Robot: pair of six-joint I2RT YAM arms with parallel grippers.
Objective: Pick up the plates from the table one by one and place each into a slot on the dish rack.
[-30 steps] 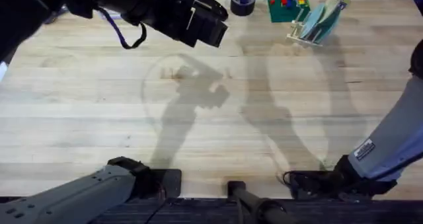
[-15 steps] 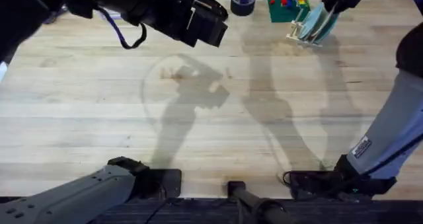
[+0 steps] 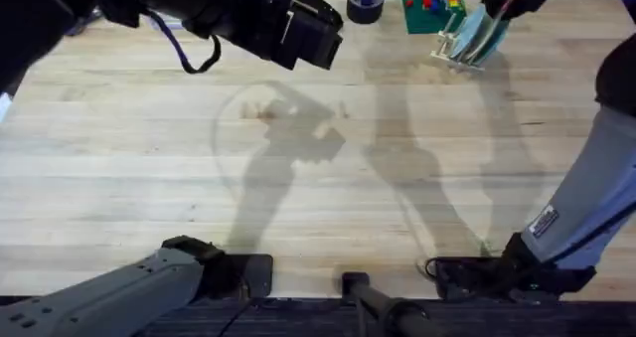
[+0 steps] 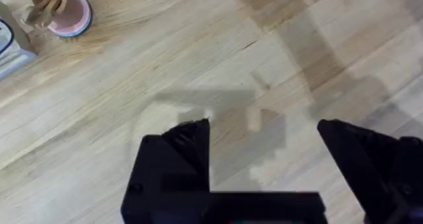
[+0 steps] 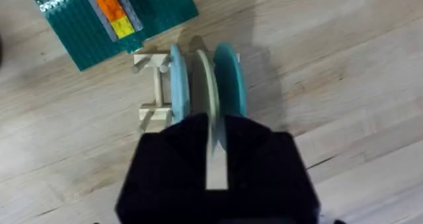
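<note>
The pale dish rack (image 3: 449,51) stands at the table's (image 3: 139,168) far right, with plates (image 3: 475,34) on edge in it. In the right wrist view the rack (image 5: 152,85) holds a teal plate (image 5: 177,85), a cream plate (image 5: 206,92) in the middle slot and another teal plate (image 5: 232,85). My right gripper (image 5: 215,128) sits right over the rack, just opening at the cream plate's upper rim; overhead it is the right gripper (image 3: 502,1). My left gripper (image 3: 313,39) hangs high over the far left middle, and the left gripper (image 4: 264,151) is open over bare wood.
A green brick baseplate (image 3: 427,9) with coloured bricks lies just left of the rack, and a dark tape roll (image 3: 365,4) sits just left of the baseplate. A pink round holder (image 4: 63,12) stands on the table near the left gripper.
The right gripper came down and left onto the rack with the cream plate, then held still. The left arm has not moved.
</note>
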